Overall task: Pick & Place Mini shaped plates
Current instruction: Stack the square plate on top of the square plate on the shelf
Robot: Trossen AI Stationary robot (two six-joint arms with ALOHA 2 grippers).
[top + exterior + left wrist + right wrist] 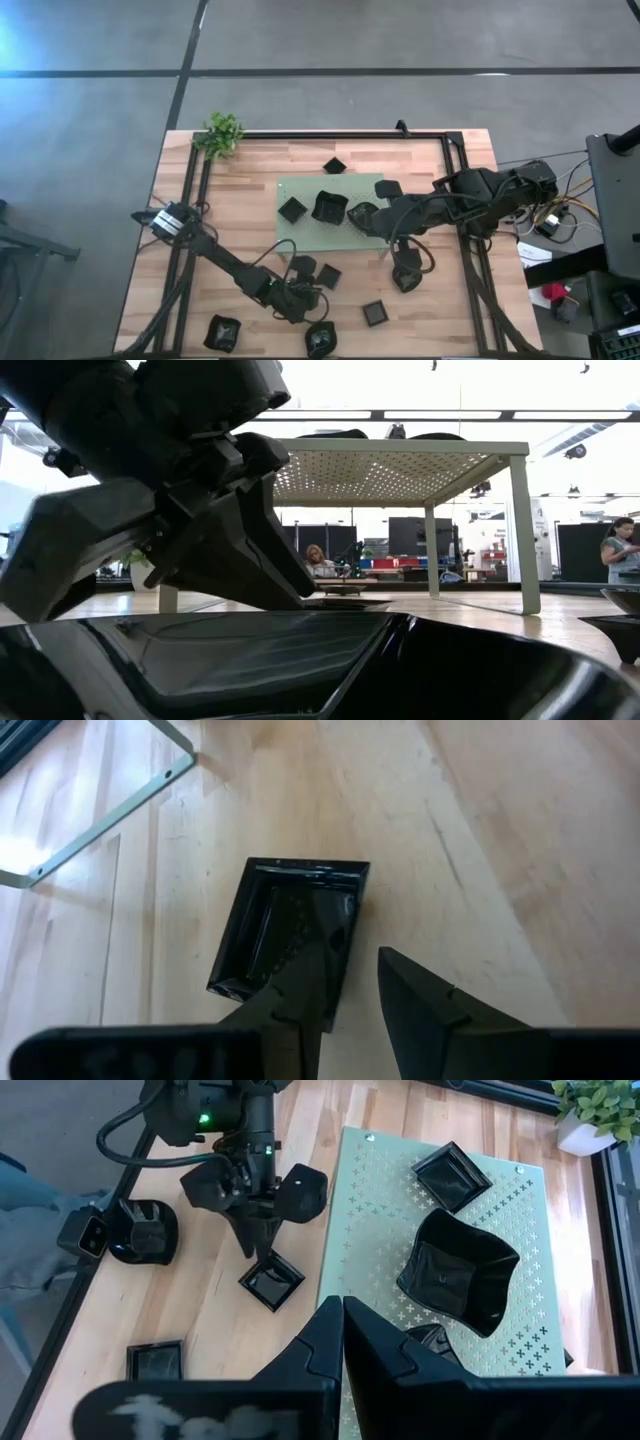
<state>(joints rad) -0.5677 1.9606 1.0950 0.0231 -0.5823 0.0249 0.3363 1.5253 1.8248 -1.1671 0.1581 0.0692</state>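
Observation:
A small square black mini plate [290, 935] lies flat on the wooden table, close to the near edge of the light green perforated mat [370, 240]. My left gripper [350, 960] is open and slants down over it. One finger [295, 995] is above the plate's hollow and the other [420, 1005] is beyond its side rim. The right wrist view shows the same plate [272, 1280] just under these fingers [252, 1245]. My right gripper [342, 1305] hangs shut and empty, high above the mat's near edge. My left gripper comes at the square plate's side rim [345, 925] slanting down from the table's left. One finger is over the hollow and one outside it. I cannot tell whether either finger touches the plate, which lies flat on the table.
The mat stands on legs [520, 530] and carries a square plate [452, 1175] and a larger scalloped one [460, 1275]. More black plates [145, 1230] lie near the left gripper [300, 1190],, [155, 1360]. A small plant [222, 133] stands at the far left corner.

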